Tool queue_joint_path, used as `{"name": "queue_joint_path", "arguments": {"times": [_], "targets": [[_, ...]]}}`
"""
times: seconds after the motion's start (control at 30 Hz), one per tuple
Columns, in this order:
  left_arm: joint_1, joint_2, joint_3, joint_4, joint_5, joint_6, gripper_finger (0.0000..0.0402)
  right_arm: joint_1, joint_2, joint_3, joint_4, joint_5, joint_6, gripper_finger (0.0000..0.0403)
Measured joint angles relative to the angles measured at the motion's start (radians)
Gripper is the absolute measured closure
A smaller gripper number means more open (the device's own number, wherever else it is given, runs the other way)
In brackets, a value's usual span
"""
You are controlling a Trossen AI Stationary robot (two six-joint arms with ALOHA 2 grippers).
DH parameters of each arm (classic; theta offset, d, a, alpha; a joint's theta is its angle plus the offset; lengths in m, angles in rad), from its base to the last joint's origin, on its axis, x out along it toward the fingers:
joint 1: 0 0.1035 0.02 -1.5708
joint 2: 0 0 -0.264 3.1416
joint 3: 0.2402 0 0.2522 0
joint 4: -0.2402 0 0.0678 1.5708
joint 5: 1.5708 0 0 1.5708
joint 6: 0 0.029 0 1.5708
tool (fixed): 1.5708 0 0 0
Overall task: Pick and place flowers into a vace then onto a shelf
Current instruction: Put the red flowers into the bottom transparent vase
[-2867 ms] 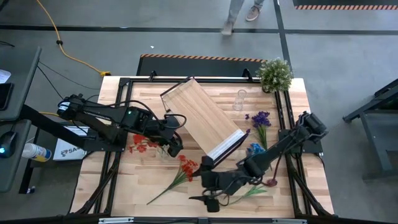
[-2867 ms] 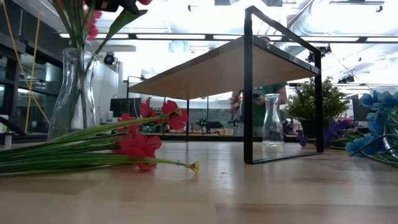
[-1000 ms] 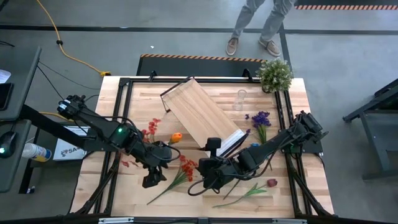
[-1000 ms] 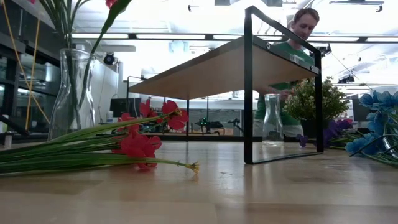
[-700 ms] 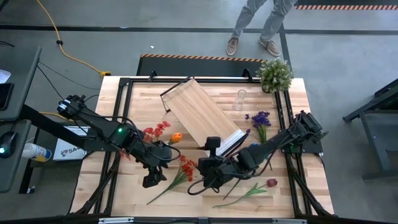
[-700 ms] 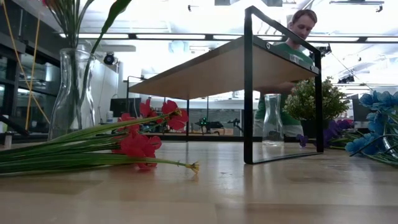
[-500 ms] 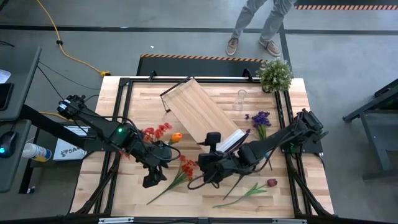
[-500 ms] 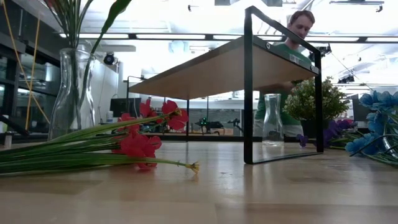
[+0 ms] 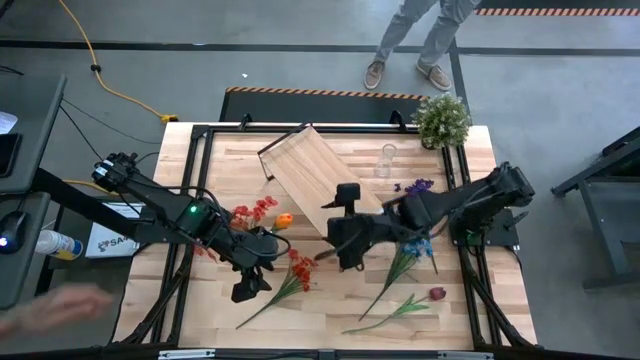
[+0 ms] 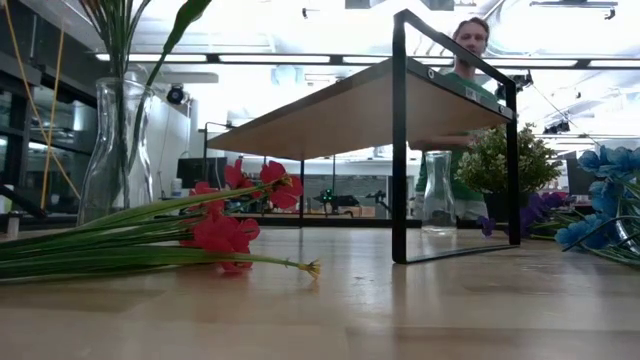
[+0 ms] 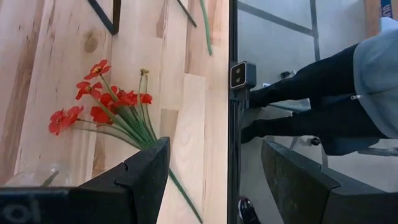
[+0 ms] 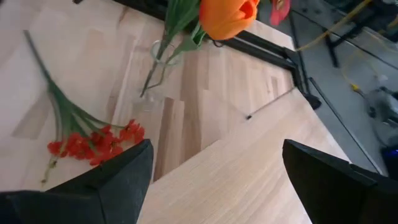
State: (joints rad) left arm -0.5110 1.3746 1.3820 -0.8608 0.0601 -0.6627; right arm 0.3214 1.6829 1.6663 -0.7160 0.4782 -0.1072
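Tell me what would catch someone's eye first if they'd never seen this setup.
Probably the glass vase at the table's left, already holding flowers, with an orange bloom showing from above. Next, the wooden shelf set at an angle mid-table, the right gripper open at its near end. A bunch of red flowers lies flat on the table, beside the open left gripper.
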Motion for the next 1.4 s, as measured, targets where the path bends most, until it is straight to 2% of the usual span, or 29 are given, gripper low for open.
{"name": "queue_joint_path", "arguments": {"times": [0.4,0.57,0.77,1.1,1.4], "targets": [[0.000,0.000,0.000,-0.002,-0.003,0.000,0.0119,-0.203,-0.051,0.000,-0.010,-0.281,-0.096,0.0059],[0.000,0.000,0.000,-0.002,-0.003,0.000,0.0119,-0.274,-0.055,0.000,-0.031,-0.351,-0.110,0.0059],[0.000,0.000,0.000,-0.002,-0.003,0.000,0.0119,-0.363,-0.055,0.000,0.004,-0.547,-0.204,0.0059],[0.000,0.000,0.000,-0.002,-0.003,0.000,0.0119,-0.519,-0.055,0.000,0.042,-0.814,-0.347,0.0059],[0.000,0.000,0.000,-0.001,-0.002,0.000,0.0119,-0.572,-0.037,-0.008,0.125,-0.887,-0.437,0.0059]]}}
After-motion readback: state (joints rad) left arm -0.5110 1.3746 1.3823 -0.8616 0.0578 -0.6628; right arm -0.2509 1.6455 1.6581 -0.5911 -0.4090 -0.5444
